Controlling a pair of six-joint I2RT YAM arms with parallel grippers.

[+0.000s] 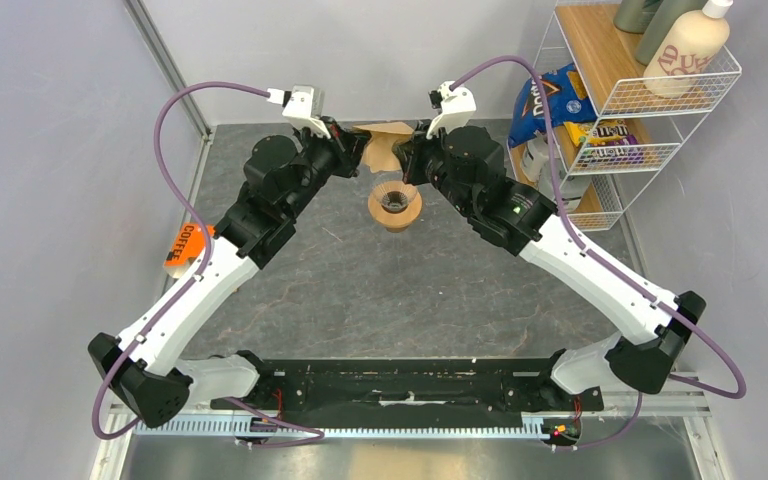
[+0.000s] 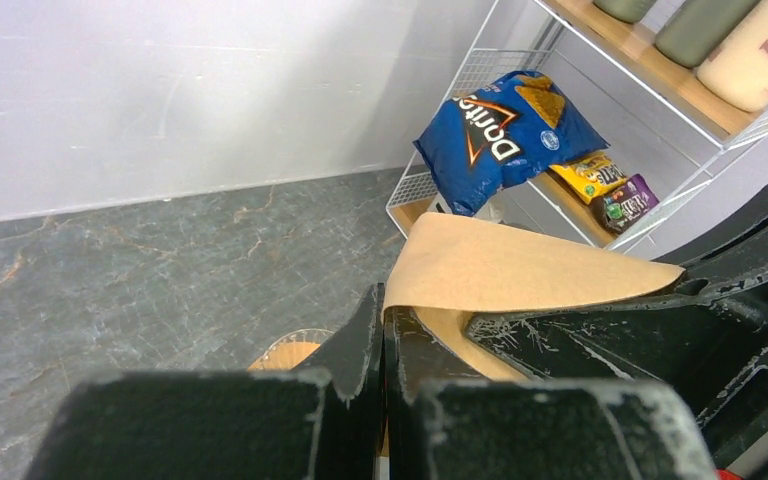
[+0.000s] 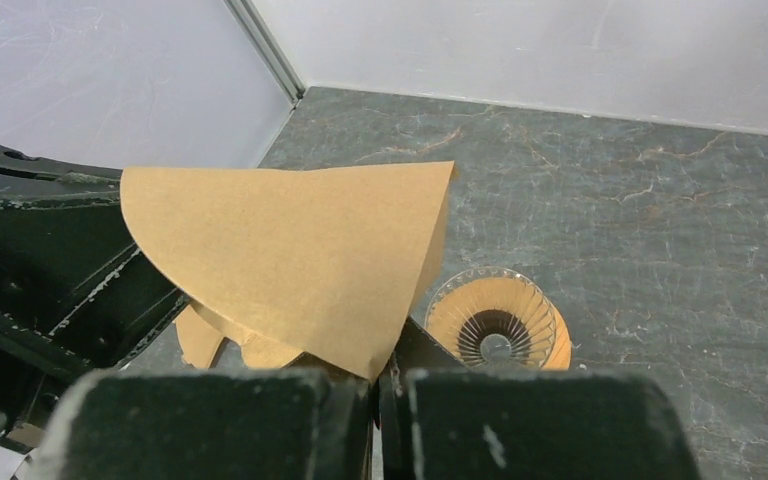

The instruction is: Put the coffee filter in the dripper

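The tan paper coffee filter hangs in the air between both grippers, above and just behind the dripper. My left gripper is shut on the filter's left edge; in the left wrist view the filter curls over the closed left gripper. My right gripper is shut on its right edge; in the right wrist view the filter fans out above the closed right gripper. The dripper, clear ribbed glass on a wooden collar, stands on the table below, empty.
An orange coffee packet lies at the left, partly under the left arm. A white wire shelf at the back right holds a blue chip bag, candy packs and bottles. Grey walls close the back and left.
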